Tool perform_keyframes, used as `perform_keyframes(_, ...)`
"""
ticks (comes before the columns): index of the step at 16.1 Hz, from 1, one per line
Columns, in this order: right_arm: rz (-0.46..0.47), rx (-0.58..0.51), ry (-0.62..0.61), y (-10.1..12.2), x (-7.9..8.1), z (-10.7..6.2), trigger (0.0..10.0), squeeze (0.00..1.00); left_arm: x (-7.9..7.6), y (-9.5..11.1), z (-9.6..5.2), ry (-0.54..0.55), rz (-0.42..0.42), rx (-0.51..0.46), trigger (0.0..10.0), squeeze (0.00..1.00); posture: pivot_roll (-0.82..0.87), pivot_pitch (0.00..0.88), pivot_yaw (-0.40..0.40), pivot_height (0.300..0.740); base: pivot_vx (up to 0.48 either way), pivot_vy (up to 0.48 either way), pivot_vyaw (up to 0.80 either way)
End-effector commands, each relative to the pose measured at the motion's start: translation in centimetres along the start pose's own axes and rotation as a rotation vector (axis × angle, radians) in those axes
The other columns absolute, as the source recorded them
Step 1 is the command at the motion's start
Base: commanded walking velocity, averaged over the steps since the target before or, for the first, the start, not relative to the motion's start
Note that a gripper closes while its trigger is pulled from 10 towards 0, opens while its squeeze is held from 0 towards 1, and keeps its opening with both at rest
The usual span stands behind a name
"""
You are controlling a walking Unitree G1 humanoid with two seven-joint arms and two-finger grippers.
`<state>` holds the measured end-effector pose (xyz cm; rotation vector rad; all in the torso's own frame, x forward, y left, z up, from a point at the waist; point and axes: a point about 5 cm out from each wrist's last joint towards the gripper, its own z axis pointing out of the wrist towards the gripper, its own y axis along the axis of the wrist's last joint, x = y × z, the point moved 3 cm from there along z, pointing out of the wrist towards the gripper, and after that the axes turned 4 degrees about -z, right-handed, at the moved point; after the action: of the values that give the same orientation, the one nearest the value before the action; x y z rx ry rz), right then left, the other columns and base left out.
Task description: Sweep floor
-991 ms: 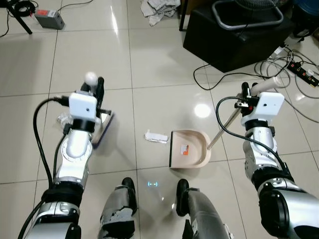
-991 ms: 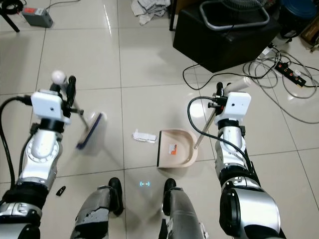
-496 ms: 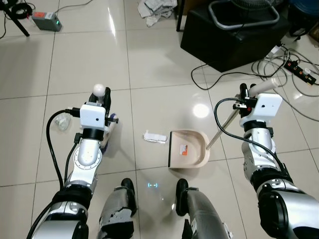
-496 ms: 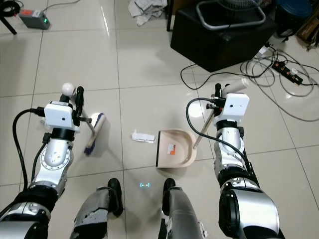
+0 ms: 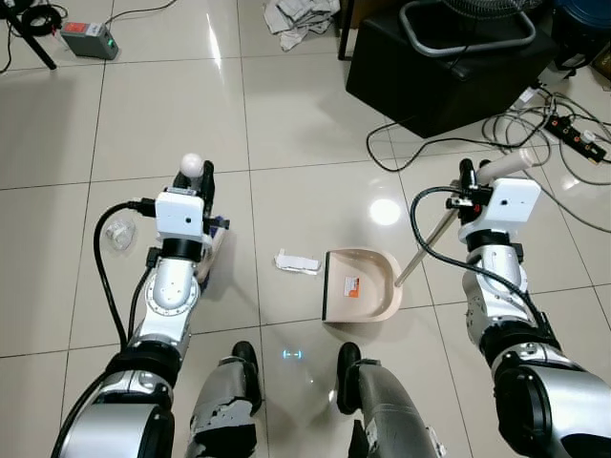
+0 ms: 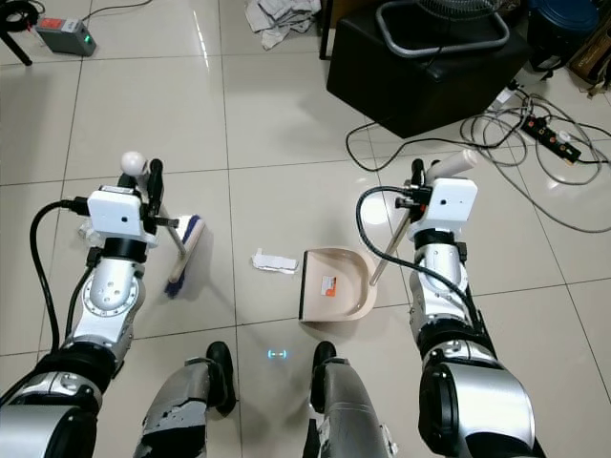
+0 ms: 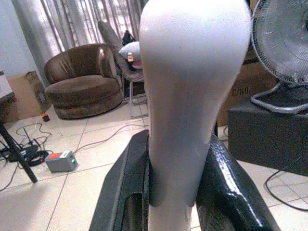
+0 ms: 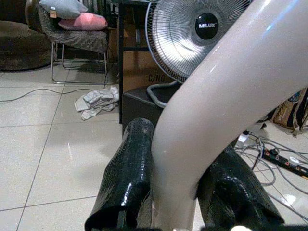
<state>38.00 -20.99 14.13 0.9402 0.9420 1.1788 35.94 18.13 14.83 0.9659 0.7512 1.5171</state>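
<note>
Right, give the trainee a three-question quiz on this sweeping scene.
1. True or false: the dustpan lies flat on the floor, its open edge towards the paper scrap.
2. What does the left gripper hold?
A. a cable
B. the broom handle
C. the paper scrap
3. Fill in: the right gripper is shut on the dustpan's ____.

Key: 1 true; 2 B; 3 handle. The broom head stands on the tiles to the robot's left of the scrap, apart from it.
</note>
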Motion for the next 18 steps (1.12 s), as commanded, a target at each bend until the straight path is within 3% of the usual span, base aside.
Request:
perform_keyframes(1,-0.01,0.081,0.007,-1.73,-0.09,-1.09,10.0,0.0,-0.3,-0.91,-0.73,0.005,-0.027,0.041,10.0,0.0,0.03,0.357,-0.042,0.74,0.0,0.0,0.0)
perform_keyframes(9,0.0,0.088,0.002,-1.82,0.17,-1.1,10.0,0.0,0.06,-0.52,0.06,0.101,-0.118,0.025,10.0,0.0,0.04,0.351,-0.038,0.74,0.0,0.0,0.0)
perform_keyframes(18,-0.002,0.096,0.0,-1.92,0.13,-1.11,10.0,0.0,-0.86,-0.74,-0.02,0.175,-0.255,0.04,10.0,0.0,0.05,0.343,-0.038,0.74,0.0,0.0,0.0)
